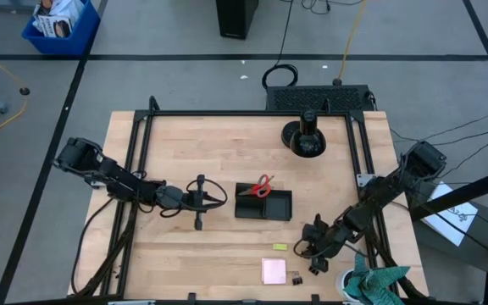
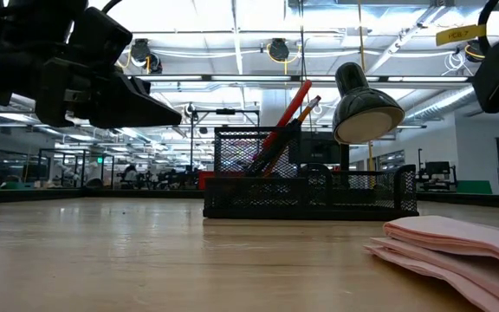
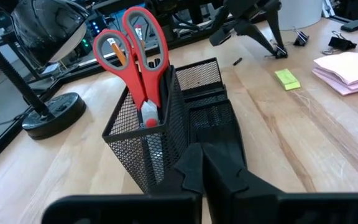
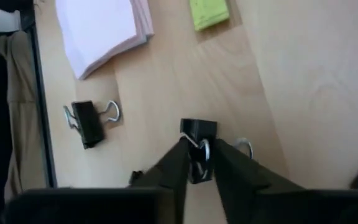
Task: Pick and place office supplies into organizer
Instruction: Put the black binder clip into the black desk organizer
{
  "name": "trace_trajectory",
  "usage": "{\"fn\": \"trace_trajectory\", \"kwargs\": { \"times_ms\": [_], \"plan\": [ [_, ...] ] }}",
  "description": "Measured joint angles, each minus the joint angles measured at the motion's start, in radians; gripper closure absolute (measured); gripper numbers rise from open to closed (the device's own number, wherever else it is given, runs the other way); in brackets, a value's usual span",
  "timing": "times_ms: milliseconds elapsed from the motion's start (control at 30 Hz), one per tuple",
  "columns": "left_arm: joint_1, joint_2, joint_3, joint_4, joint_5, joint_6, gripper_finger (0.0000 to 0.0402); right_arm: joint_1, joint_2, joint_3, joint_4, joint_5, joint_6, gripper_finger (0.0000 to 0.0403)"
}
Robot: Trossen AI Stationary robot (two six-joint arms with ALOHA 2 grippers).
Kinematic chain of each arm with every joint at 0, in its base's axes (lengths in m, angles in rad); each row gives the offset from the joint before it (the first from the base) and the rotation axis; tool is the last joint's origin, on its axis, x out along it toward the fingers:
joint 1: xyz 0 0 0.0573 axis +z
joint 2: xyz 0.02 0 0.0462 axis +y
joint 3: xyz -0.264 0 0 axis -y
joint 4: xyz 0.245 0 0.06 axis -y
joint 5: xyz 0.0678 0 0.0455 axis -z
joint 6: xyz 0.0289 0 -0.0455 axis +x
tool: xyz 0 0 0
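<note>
Organizer, a black mesh tray, sits mid-table with red scissors standing in it. From above, the left tool hangs just beside the organizer; the right tool is near the eraser, sticky pad and a binder clip. Level across the table, scissors and a pencil rise from the organizer. Left wrist: fingers together, holding nothing. Right wrist: fingers narrowed onto a second clip.
</note>
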Motion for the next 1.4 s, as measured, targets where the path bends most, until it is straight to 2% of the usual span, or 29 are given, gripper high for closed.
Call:
{"fn": "trace_trajectory", "kwargs": {
  "times_ms": [100, 267, 400, 500, 667, 800, 1000, 1200, 1400],
  "plan": [
    [0.0, 0.0, 0.0, 0.0, 0.0, -0.003, 0.0381, -0.01, -0.002, 0.0, 0.016, 0.005, -0.043, 0.0392],
    [0.0, 0.0, 0.0, 0.0, 0.0, -0.022, 0.037, -0.023, 0.0, 0.024, 0.007, 0.029, -0.094, 0.0396],
    [0.0, 0.0, 0.0, 0.0, -0.001, -0.021, 0.0375, -0.044, -0.021, 0.097, -0.007, 0.06, -0.203, 0.04],
    [0.0, 0.0, 0.0, 0.0, -0.002, -0.007, 0.0384, -0.065, -0.046, 0.162, -0.003, 0.117, -0.35, 0.0401],
    [0.001, 0.0, 0.0, 0.006, -0.006, 0.012, 0.0398, -0.119, -0.049, 0.266, -0.007, 0.284, -0.634, 0.0402],
    [0.002, 0.0, 0.0, 0.005, -0.009, 0.013, 0.0389, -0.19, -0.03, 0.284, -0.015, 0.372, -0.771, 0.0402],
    [0.002, 0.0, 0.0, 0.002, -0.084, 0.019, 0.037, -0.284, 0.042, 0.285, 0.009, 0.424, -0.835, 0.0402],
    [0.002, 0.0, 0.0, 0.007, -0.187, 0.033, 0.0374, -0.31, 0.141, 0.284, 0.101, 0.529, -0.912, 0.0403],
    [0.002, 0.0, 0.0, 0.007, -0.214, 0.033, 0.0391, -0.311, 0.224, 0.284, 0.239, 0.527, -0.981, 0.0403]
  ]
}}
